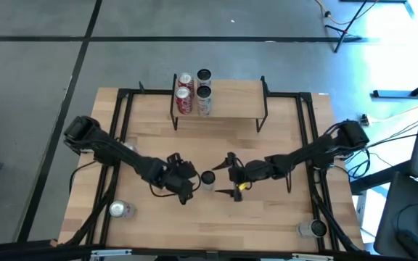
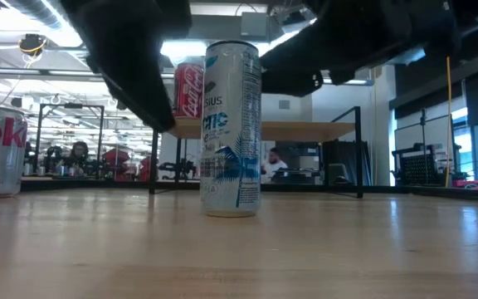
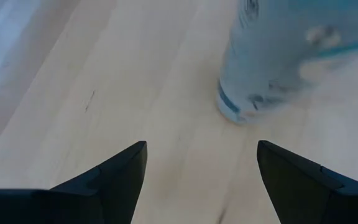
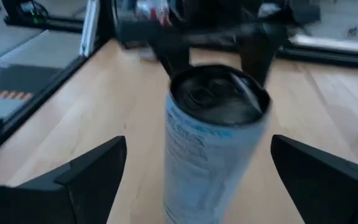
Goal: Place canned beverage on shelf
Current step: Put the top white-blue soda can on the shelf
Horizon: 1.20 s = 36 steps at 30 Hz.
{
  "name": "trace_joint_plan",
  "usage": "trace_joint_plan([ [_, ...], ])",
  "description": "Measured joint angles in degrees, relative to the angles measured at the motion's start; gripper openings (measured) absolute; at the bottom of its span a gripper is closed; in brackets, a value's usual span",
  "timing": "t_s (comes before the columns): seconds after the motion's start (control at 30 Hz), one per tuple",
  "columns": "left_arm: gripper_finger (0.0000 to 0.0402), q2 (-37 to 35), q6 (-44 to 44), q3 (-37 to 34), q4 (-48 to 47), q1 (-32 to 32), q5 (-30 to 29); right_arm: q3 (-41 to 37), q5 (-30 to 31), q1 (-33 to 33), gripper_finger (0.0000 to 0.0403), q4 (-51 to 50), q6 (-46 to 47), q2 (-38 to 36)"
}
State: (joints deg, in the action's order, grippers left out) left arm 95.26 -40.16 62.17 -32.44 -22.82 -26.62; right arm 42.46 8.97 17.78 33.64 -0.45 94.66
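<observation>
Two sets of jaws flank a tall white and blue can [image 1: 207, 177] that stands upright on the bench [image 1: 281, 217] near its middle. The left gripper [image 1: 191, 183] sits just beside the can on one side, and its wrist view shows both dark fingers [image 3: 114, 180] spread wide with bare wood between them and the can's base [image 3: 272, 68] ahead, not touched. The right gripper [image 1: 232, 176] is close on the opposite side; its jaws are also released, the fingers [image 4: 89, 171] standing well apart with the can [image 4: 213, 143] between and ahead of them, no contact showing.

From bench height the can [image 2: 231, 129] stands free on the wood, with dark arm parts hanging above it.

At the far edge of the bench stands the shelf [image 1: 231, 98], a light plank on a thin black frame. Four cans are grouped at its left end: two red ones [image 1: 184, 94] and two silver ones [image 1: 204, 90].

Another silver can [image 1: 118, 210] stands near the bench's near left corner, and a dark-topped can [image 1: 314, 229] stands near the near right corner.
</observation>
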Motion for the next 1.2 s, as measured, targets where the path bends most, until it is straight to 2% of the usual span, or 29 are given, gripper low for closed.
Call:
trace_joint_plan([
  [0.2,0.0289,0.1,1.5,-2.3,5.6,0.8,-1.7,0.0,1.8,-0.2,0.0386,9.1,0.0,5.1],
  [0.27,0.0289,0.1,3.0,-2.4,6.7,0.8,-1.7,0.0,3.7,-0.2,0.0386,9.0,-1.2,5.6],
  [0.4,0.0289,0.1,5.1,-2.4,8.8,0.8,-1.5,0.0,8.0,-0.1,0.0386,6.2,-3.1,5.2],
  [0.67,0.0289,0.1,7.8,-2.4,11.8,0.8,-0.9,0.0,10.2,-0.1,0.0386,-0.2,-4.9,2.9],
  [0.97,0.0289,0.1,9.3,-2.4,13.2,0.6,1.2,0.0,21.5,-0.2,0.0385,-12.3,-5.2,-2.3],
  [1.03,0.0289,0.1,9.3,-2.3,12.6,0.3,1.2,0.0,20.3,-0.2,0.0386,-14.0,-3.6,-3.2],
  [1.1,0.0289,0.1,9.2,-2.3,10.9,0.0,1.2,0.0,15.1,-0.2,0.0386,-13.5,-2.6,-3.5],
  [1.2,0.0289,0.1,8.4,-3.6,10.6,-0.6,1.2,0.0,6.7,-0.2,0.0385,-7.6,-2.1,-2.6],
])
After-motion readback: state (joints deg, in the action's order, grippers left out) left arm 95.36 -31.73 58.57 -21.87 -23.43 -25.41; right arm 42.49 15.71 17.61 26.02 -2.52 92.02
